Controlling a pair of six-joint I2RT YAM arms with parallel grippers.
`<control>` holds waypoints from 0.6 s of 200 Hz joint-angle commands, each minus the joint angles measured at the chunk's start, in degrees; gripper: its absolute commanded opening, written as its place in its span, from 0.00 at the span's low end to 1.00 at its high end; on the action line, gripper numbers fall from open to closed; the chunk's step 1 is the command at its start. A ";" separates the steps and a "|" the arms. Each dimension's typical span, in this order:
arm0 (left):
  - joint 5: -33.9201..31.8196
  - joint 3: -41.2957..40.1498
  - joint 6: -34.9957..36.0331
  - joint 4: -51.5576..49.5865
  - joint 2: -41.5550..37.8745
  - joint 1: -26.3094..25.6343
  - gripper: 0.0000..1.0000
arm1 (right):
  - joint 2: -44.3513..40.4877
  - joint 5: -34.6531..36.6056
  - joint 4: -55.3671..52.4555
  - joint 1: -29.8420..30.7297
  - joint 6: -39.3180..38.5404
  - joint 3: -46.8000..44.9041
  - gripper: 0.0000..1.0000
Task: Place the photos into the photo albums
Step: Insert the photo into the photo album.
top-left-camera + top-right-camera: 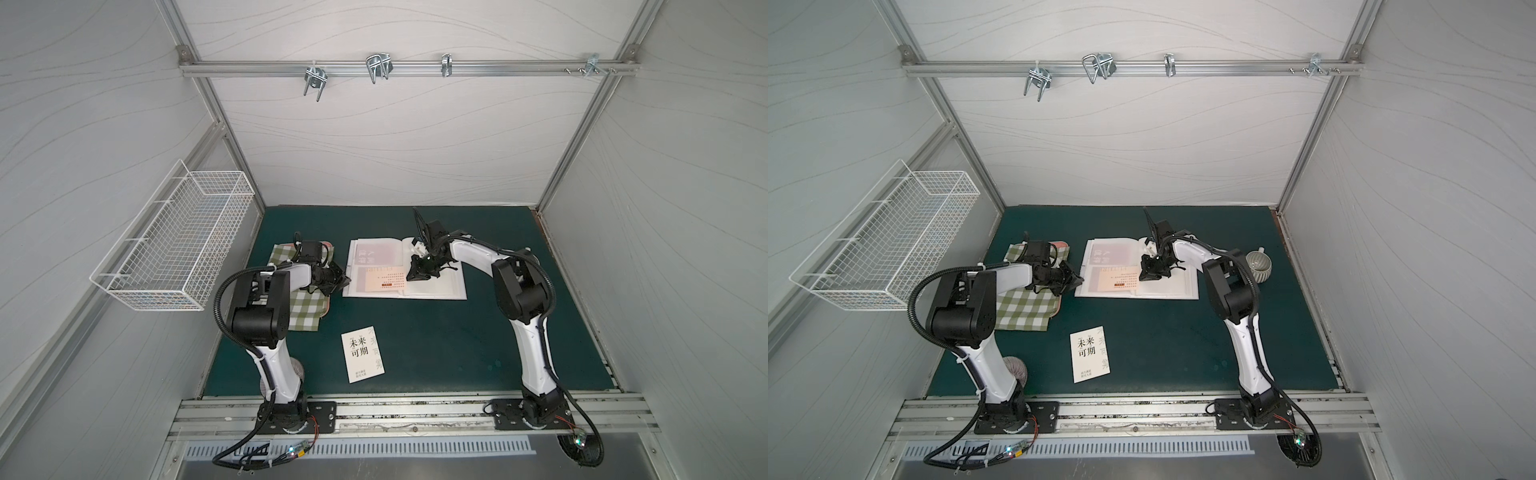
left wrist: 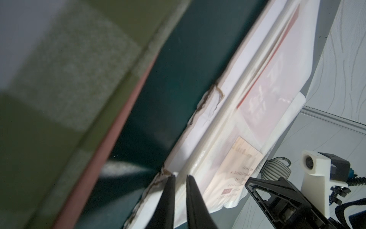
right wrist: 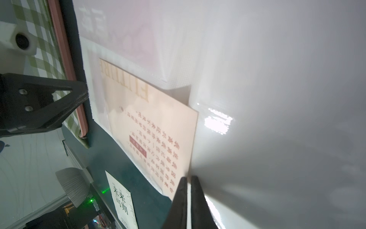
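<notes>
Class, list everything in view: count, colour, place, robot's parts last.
album: one, white, open at mat's centre back
cream card: one, partly in album's lower left sleeve
red card: one, in upper left sleeve
white card: at least one, black characters, front of mat
checked item: one, green-white, left of album
cup: one, grey ribbed, behind right arm
ribbed bowl: one, greyish, behind left arm
basket: one, white wire, left wall
hooks: several, silver, back rail
mat: one, dark green, table
arms: two, white-black, front rail
left gripper: pinching album's left edge
right gripper: pinching cream card's corner
</notes>
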 commanded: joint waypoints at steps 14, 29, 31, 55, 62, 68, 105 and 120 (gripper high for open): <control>-0.36 -1.13 -0.45 -2.56 0.22 0.43 0.17 | 2.47 -0.24 -0.53 1.94 0.82 3.16 0.12; 0.24 -1.22 -1.09 -2.01 0.52 0.56 0.17 | 3.25 -0.05 -0.67 2.29 0.95 4.04 0.12; 0.35 -1.29 -1.14 -1.92 0.56 0.56 0.17 | 3.47 -0.15 -0.63 2.32 1.03 4.16 0.12; 0.58 -2.11 -1.86 -0.81 0.17 0.82 0.17 | 4.62 -1.50 0.06 2.35 2.04 4.39 0.12; 0.48 -2.24 -1.80 -0.87 0.00 0.81 0.17 | 4.71 -1.76 0.37 2.45 2.22 4.22 0.12; 0.43 -2.29 -1.76 -1.02 -0.03 0.90 0.17 | 4.80 -1.76 0.46 2.59 2.23 4.12 0.12; 0.49 -2.27 -1.95 -0.83 -0.01 1.00 0.17 | 5.46 -2.07 2.00 2.82 3.05 3.71 0.13; 0.59 -2.52 -2.25 -0.59 -0.04 1.04 0.17 | 5.67 -2.91 2.91 2.82 3.67 3.59 0.13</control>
